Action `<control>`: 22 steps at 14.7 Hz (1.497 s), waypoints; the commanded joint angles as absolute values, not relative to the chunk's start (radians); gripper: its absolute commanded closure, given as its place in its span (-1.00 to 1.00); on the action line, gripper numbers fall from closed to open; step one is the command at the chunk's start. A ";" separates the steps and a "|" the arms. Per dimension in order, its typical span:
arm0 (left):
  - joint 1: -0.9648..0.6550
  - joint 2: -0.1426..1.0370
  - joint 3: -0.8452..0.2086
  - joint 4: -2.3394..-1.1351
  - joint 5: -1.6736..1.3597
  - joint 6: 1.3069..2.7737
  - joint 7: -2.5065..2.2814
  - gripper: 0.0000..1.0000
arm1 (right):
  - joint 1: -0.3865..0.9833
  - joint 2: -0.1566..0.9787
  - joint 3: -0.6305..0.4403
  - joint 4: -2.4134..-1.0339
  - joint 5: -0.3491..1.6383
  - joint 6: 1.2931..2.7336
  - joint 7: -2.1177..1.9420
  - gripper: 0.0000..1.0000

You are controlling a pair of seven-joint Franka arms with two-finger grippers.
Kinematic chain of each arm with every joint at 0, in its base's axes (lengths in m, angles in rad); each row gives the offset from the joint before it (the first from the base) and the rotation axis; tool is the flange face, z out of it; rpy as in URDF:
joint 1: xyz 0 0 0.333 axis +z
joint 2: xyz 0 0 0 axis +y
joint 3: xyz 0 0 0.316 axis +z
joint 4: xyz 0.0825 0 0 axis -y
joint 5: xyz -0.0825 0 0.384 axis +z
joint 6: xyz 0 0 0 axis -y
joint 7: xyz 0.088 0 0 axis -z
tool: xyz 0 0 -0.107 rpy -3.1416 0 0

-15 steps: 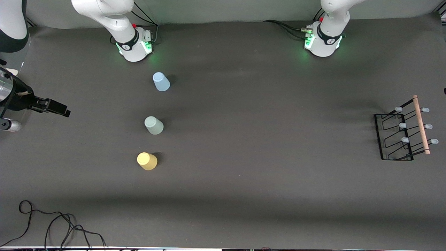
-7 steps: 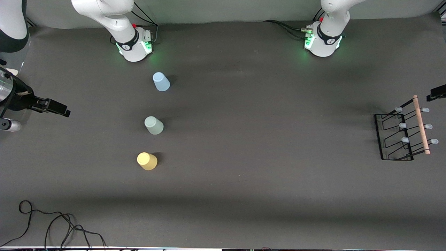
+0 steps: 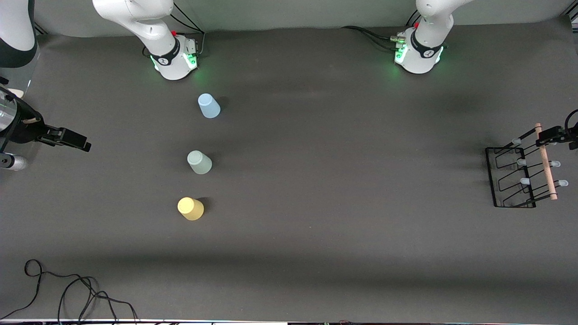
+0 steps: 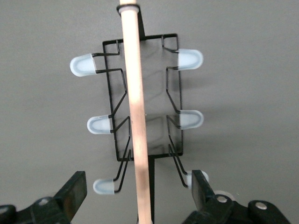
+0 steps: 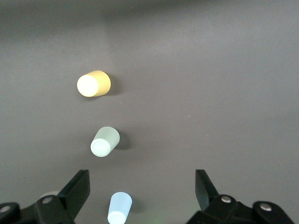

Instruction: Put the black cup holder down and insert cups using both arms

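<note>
The black cup holder (image 3: 525,181) stands at the left arm's end of the table, its wooden rod handle (image 3: 546,167) on top. My left gripper (image 3: 554,134) is open above the end of the rod that lies nearest the arm bases. In the left wrist view the fingers (image 4: 74,189) stand wide on either side of the rod (image 4: 135,107), apart from it, with the pale-blue pegs (image 4: 189,119) below. The light blue cup (image 3: 208,105), pale green cup (image 3: 199,162) and yellow cup (image 3: 190,208) stand upside down in a row. My right gripper (image 3: 67,139) waits open and empty; its wrist view shows the cups (image 5: 105,141).
A loose black cable (image 3: 76,293) lies near the front edge at the right arm's end. The metal cylinder (image 3: 11,161) by the right gripper is part of the right arm's wrist. The green-lit bases (image 3: 174,56) (image 3: 417,52) stand along the top.
My left gripper has come in from the edge of the view and now hangs over the holder's rod handle. The right gripper and the cups have not moved.
</note>
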State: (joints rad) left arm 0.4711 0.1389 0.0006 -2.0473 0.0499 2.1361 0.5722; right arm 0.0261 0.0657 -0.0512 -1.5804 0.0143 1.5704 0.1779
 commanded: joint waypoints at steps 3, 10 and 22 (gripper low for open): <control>0.468 0.166 -0.002 -2.063 0.081 2.178 0.588 -1.00 | 0.031 0.049 -0.051 -1.591 -0.009 1.578 0.198 -1.00; 0.453 0.173 -0.008 -2.062 0.081 2.181 0.574 -0.09 | 0.031 0.049 -0.051 -1.591 -0.015 1.578 0.198 -1.00; 0.462 0.160 -0.008 -1.887 0.061 2.024 0.536 1.00 | 0.031 0.049 -0.051 -1.591 -0.015 1.578 0.198 -1.00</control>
State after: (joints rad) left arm 0.4646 0.1842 -0.0092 -1.9950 0.0642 2.1417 0.5664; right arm 0.0261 0.0655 -0.0513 -1.5804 0.0072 1.5705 0.1779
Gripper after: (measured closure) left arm 0.841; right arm 0.000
